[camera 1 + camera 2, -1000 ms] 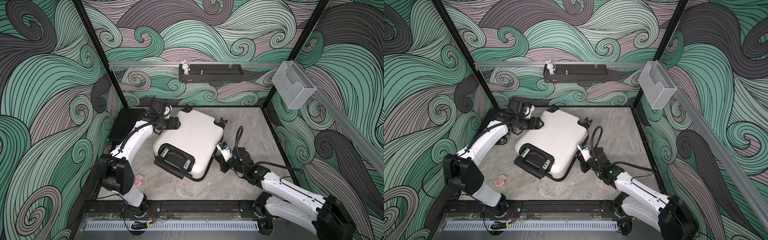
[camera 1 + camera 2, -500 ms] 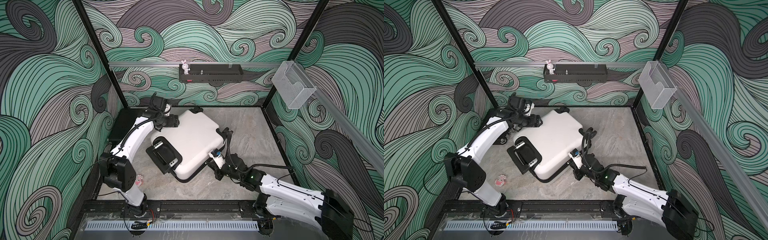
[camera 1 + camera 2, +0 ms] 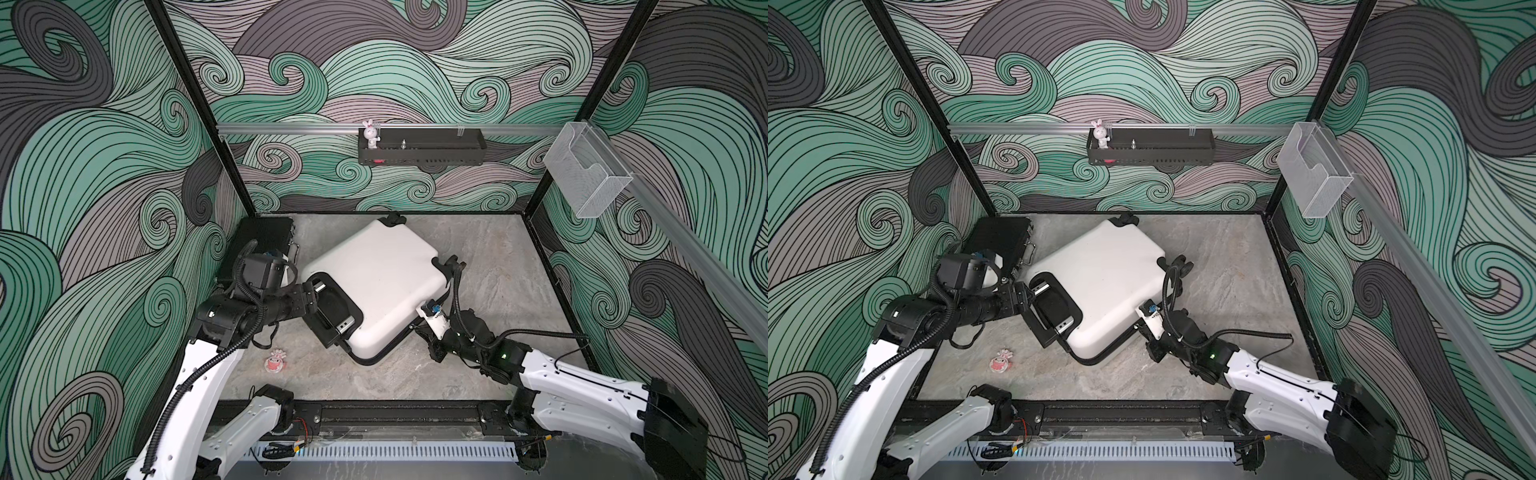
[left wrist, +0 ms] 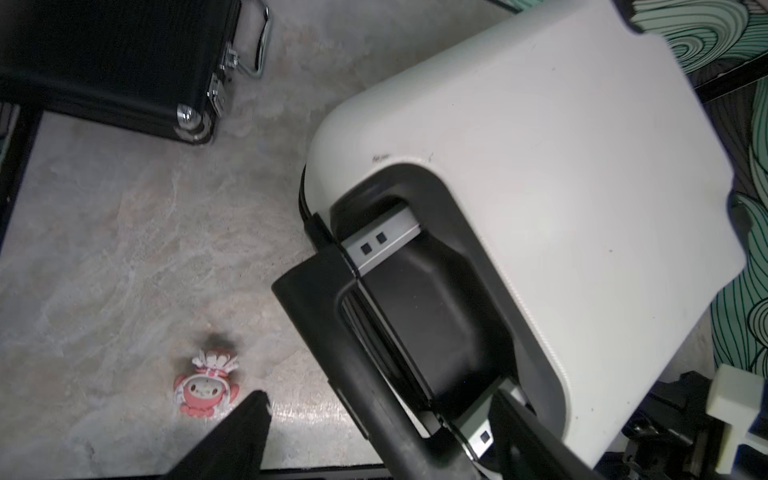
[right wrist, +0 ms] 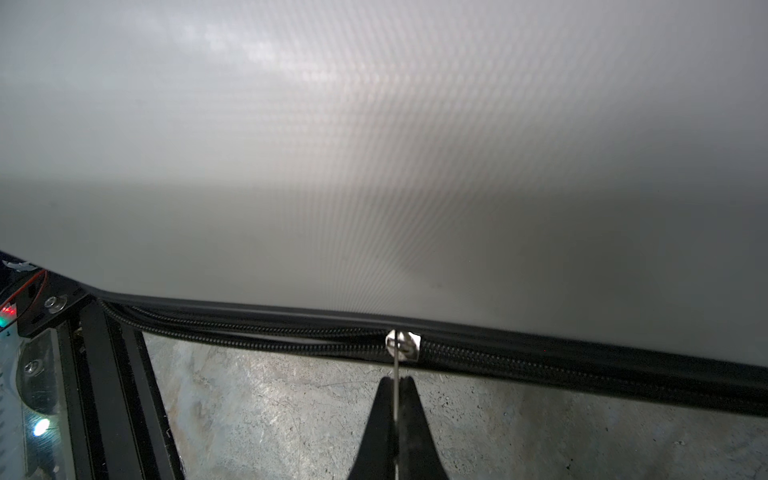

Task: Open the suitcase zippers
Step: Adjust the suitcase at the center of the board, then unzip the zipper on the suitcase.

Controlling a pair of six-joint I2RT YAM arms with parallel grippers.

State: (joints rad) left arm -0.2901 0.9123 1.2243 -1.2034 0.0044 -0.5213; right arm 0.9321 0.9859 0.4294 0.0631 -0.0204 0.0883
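Your white hard-shell suitcase (image 3: 376,282) lies flat and slewed diagonally mid-table (image 3: 498,257), wheels toward the back wall, black telescopic handle (image 4: 361,374) toward your left arm. Your right gripper (image 5: 397,380), low at the case's near edge, has its fingers clamped together on the thin metal pull tab (image 5: 397,365) of the zipper (image 5: 561,368). The teeth are parted on one side of the silver slider (image 5: 402,343) and meshed on the other. Your left gripper (image 4: 380,409) stands wide, fingers still moving in the air above the handle, not yet around the bar. A black briefcase (image 3: 257,245) sits in the far left corner, and a pink figurine (image 3: 275,360) lies near the front.
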